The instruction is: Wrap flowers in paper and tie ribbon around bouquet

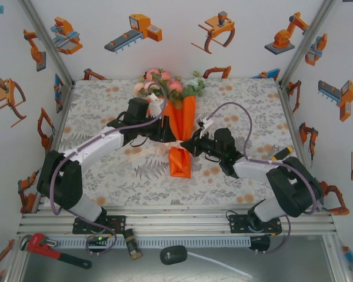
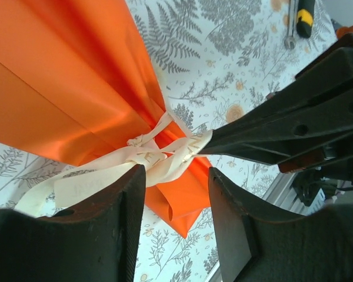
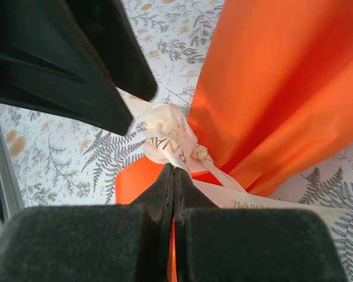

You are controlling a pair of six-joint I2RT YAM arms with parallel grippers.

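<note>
Near edge, bottom of the top view: a red pipe wrench (image 1: 52, 249) lies at lower left on the metal shelf. A black plug (image 1: 173, 254) on a white cable lies at bottom centre.

Mid-table, centre of frame: the bouquet (image 1: 181, 161) lies on the fern-print tablecloth (image 1: 106, 176). Its narrow end points toward the bottom of the frame and its wide end toward the top. The paper (image 2: 59, 70) is gathered to a pinched waist. The ribbon (image 2: 156, 155) goes round that waist with a knot in it.

The right gripper (image 3: 173, 171): jaws fully closed, with no gap between the fingers, clamped on a strand of ribbon just beside the knot. In the left wrist view its tip comes in from the right of the frame and meets the ribbon at the waist.

The left gripper (image 2: 176, 173): jaws roughly half apart, nothing clamped between them. The knot and the paper's short lower end show through the gap, beyond the fingertips. A loose ribbon tail runs off to the lower left behind one finger. Contact with that tail: cannot tell. In the top view this gripper sits at the left of the waist, facing the right gripper across it.

Far end, top centre of frame: the flowers (image 1: 165, 82), pink and cream heads with green leaves, spill from the cone's wide mouth.
</note>
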